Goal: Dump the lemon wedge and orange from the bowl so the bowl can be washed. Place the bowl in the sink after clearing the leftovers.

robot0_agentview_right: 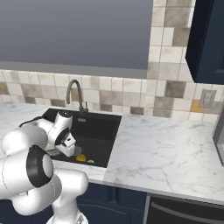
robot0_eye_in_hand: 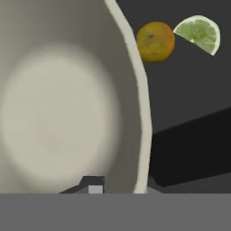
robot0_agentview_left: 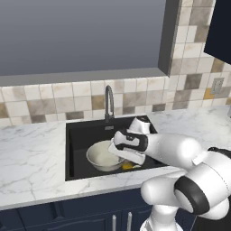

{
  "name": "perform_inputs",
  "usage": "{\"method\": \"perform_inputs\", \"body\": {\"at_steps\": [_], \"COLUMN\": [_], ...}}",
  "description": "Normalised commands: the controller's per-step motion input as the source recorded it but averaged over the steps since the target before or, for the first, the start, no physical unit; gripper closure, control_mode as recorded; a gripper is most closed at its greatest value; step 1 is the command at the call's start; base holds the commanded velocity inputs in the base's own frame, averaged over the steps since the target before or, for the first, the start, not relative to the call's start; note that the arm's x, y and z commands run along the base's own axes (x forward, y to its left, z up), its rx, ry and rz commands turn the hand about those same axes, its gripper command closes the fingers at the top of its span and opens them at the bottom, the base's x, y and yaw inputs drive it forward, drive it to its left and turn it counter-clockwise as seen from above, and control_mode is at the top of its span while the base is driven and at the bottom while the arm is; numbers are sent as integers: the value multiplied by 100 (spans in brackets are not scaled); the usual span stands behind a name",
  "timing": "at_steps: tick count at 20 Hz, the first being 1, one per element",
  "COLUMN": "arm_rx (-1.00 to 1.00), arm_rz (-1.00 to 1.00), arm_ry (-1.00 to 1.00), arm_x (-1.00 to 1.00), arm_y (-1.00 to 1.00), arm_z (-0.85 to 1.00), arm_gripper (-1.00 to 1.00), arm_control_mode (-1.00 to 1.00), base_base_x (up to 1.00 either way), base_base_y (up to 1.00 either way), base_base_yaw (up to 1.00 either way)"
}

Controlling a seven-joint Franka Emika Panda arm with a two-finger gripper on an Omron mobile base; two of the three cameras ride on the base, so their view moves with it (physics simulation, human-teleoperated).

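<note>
The off-white bowl point(robot0_agentview_left: 103, 155) sits upright in the black sink point(robot0_agentview_left: 85, 131), with nothing inside it. My gripper point(robot0_agentview_left: 116, 152) reaches down over the bowl's right rim. In the hand view the bowl point(robot0_eye_in_hand: 58, 113) is at the left, and my gripper point(robot0_eye_in_hand: 122, 185) straddles its rim, one fingertip point(robot0_eye_in_hand: 92, 185) inside and one outside, not yet shut on it. The orange point(robot0_eye_in_hand: 155, 41) and the lemon wedge point(robot0_eye_in_hand: 200, 34) lie side by side on the sink floor just beyond the bowl. The orange point(robot0_agentview_left: 127, 166) lies at the sink's front right, and the orange point(robot0_agentview_right: 81, 158) and the wedge point(robot0_agentview_right: 90, 162) appear again by the front wall.
A dark gooseneck faucet point(robot0_agentview_left: 108, 101) rises behind the sink. White marble counter point(robot0_agentview_left: 31, 153) runs on both sides, wider to the right point(robot0_agentview_right: 166, 148). A tiled backsplash and a window stand behind. A dark wall cabinet point(robot0_agentview_right: 210, 39) hangs at upper right.
</note>
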Motion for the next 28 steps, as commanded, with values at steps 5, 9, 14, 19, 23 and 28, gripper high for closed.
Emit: {"method": "perform_inputs", "body": {"at_steps": [5, 9, 14, 19, 23, 28], "arm_rx": [-5, -2, -3, -8, -6, -4], "arm_rz": [-1, 0, -2, 0, 0, 0], "arm_ry": [-1, 2, 0, 0, 0, 0], "arm_x": [13, 18, 38, 0, 0, 0], "arm_y": [15, 16, 27, 1, 2, 1], "arm_z": [-23, -14, -6, -54, -40, -36], "arm_gripper": [100, 100, 100, 100, 100, 100], "arm_control_mode": [-100, -100, -100, -100, -100, -100], "base_base_x": [0, 0, 0, 0, 0, 0], "base_base_y": [0, 0, 0, 0, 0, 0], "base_base_yaw": [0, 0, 0, 0, 0, 0]}}
